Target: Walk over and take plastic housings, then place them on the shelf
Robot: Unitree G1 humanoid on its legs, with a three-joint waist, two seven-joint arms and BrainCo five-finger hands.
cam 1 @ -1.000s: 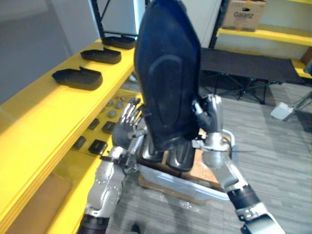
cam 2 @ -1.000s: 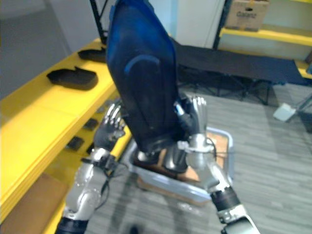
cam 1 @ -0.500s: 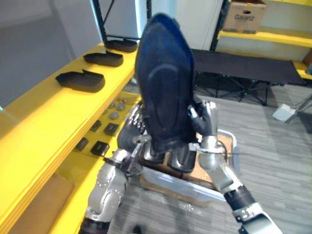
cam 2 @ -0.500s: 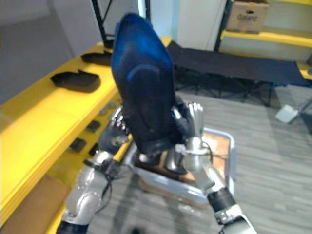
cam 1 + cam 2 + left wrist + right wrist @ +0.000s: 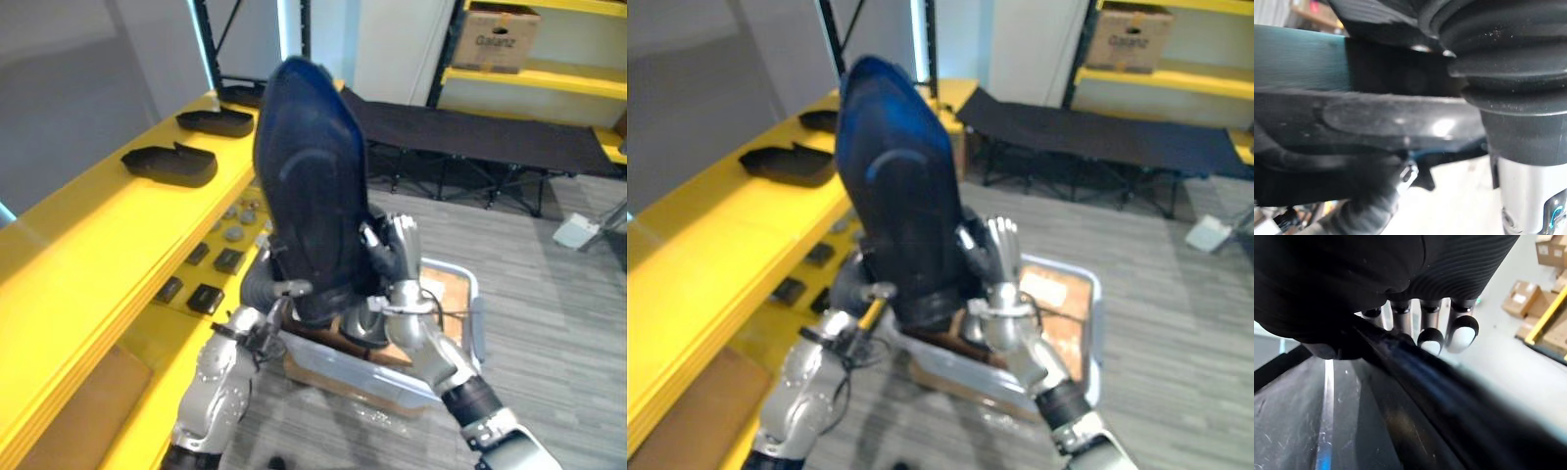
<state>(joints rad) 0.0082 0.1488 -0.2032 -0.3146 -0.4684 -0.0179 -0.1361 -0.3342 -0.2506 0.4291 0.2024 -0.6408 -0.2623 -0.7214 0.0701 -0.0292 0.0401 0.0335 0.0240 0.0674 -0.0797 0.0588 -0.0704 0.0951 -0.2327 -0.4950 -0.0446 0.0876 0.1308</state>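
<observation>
Now the plastic housing stands upright, held by the right hand: thumb closed on its edge, fingers straight; whether the left hand grips it cannot be told. The shelf beside the left hand already carries other housings; this one awaits placing.

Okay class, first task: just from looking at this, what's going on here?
The robot holds a big dark plastic housing upright in its right hand, the right thumb closed on its edge. It hangs above a grey bin with more housings inside. On the yellow shelf to the robot's left, three housings already lie in a row.
</observation>
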